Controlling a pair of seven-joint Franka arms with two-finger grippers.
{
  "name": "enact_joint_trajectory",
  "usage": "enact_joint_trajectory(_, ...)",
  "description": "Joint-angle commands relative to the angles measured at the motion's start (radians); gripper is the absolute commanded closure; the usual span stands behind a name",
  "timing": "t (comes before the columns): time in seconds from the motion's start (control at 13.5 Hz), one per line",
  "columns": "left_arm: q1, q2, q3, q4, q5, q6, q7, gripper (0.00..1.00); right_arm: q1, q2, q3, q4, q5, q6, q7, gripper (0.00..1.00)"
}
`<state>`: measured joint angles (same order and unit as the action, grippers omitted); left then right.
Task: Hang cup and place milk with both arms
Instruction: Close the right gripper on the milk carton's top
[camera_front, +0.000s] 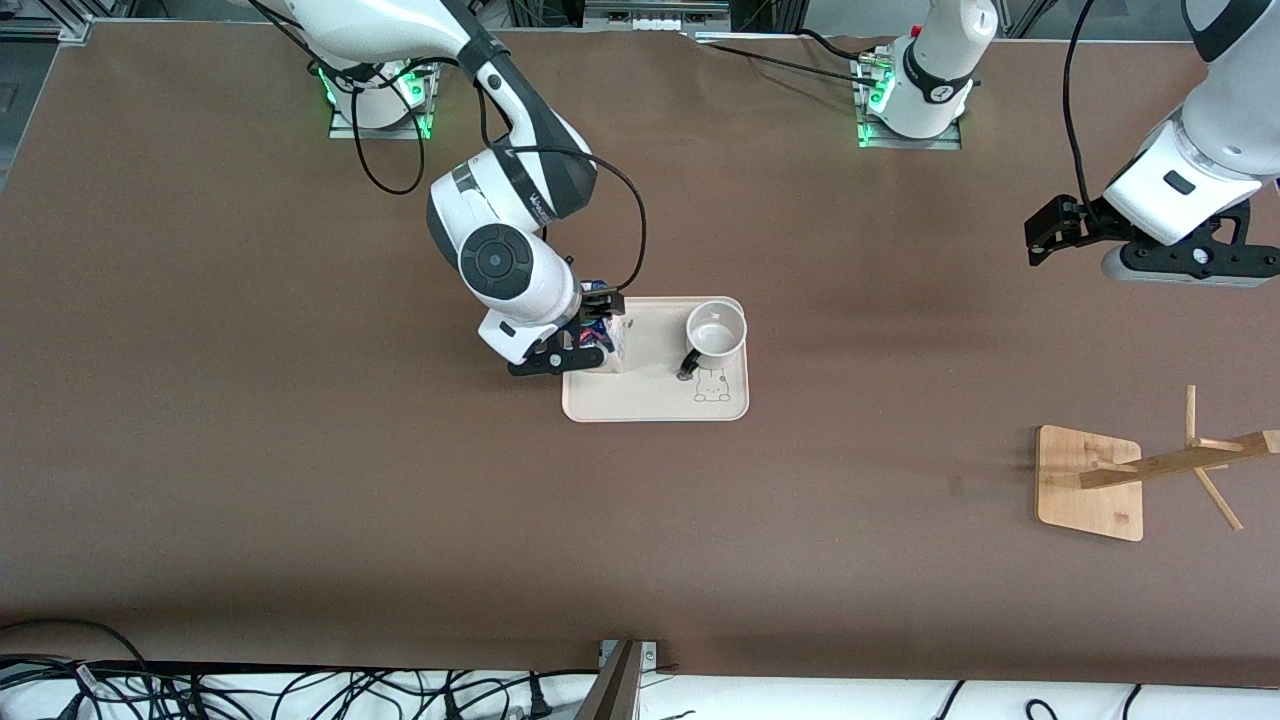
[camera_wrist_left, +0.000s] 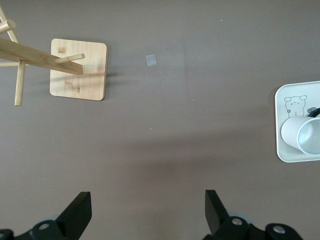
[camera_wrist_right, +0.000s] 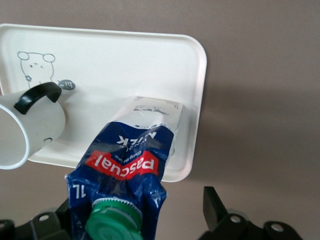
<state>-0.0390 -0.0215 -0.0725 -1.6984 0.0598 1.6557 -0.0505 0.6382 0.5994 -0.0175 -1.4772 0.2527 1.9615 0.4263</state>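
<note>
The milk (camera_front: 606, 338), a blue and white carton with a green cap (camera_wrist_right: 112, 222), stands on the white tray (camera_front: 650, 400) at the tray's edge toward the right arm's end. My right gripper (camera_front: 592, 332) is open around the carton's top; one finger (camera_wrist_right: 214, 204) stands apart from it. The white cup (camera_front: 716, 330) stands on the same tray toward the left arm's end, its black handle (camera_wrist_right: 36, 94) pointing toward the front camera. My left gripper (camera_front: 1042, 236) is open and empty over bare table near the left arm's end, and it waits.
A wooden cup rack (camera_front: 1090, 482) with pegs stands toward the left arm's end, nearer the front camera than the left gripper. It also shows in the left wrist view (camera_wrist_left: 79, 70). A small piece of tape (camera_wrist_left: 150, 60) lies on the brown table.
</note>
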Motion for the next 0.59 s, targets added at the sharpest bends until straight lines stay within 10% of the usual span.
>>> enact_joint_trajectory(0.0, 0.004, 0.009, -0.004, 0.026, 0.014, -0.019, -0.006, 0.00, 0.003, 0.017, 0.004, 0.003, 0.039, 0.048, 0.022, 0.00)
enact_joint_trajectory(0.07, 0.002, 0.009, -0.004, 0.026, 0.014, -0.019, -0.009, 0.00, 0.006, 0.020, 0.004, 0.005, 0.037, 0.054, 0.020, 0.10)
enact_joint_trajectory(0.22, 0.002, 0.006, -0.006, 0.025, 0.012, -0.024, -0.006, 0.00, 0.008, 0.019, 0.004, 0.008, 0.031, 0.054, 0.009, 0.62)
enact_joint_trajectory(0.52, -0.005, 0.040, -0.006, 0.054, -0.006, -0.033, -0.008, 0.00, 0.008, 0.019, 0.004, 0.011, 0.034, 0.054, 0.015, 0.69)
